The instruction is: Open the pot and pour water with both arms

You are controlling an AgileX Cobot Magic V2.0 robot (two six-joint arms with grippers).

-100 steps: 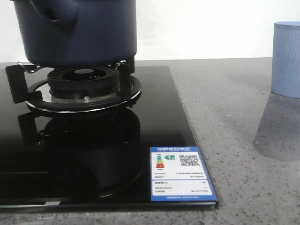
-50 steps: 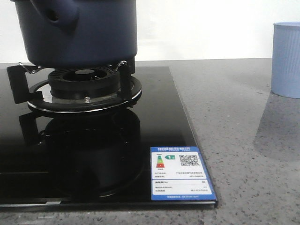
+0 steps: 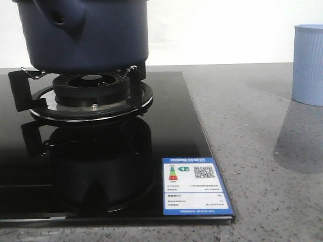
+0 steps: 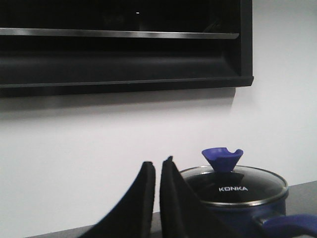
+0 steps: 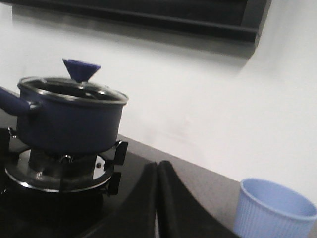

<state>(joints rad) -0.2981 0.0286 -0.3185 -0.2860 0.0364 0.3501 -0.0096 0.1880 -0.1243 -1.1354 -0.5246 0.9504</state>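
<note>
From my left wrist camera, I see the left gripper (image 4: 157,171) with its two black fingers drawn almost together, only a thin slit between them, and nothing held. My right wrist camera shows the right gripper (image 5: 156,171) the same way: fingers pressed side by side, tips meeting, empty. Neither arm appears in my front view.

We saw the pot (image 3: 83,35) on the burner (image 3: 91,96) at the hob's (image 3: 166,131) far left part; the cup (image 3: 308,63) stood on the counter (image 3: 252,126) at its right edge.
</note>
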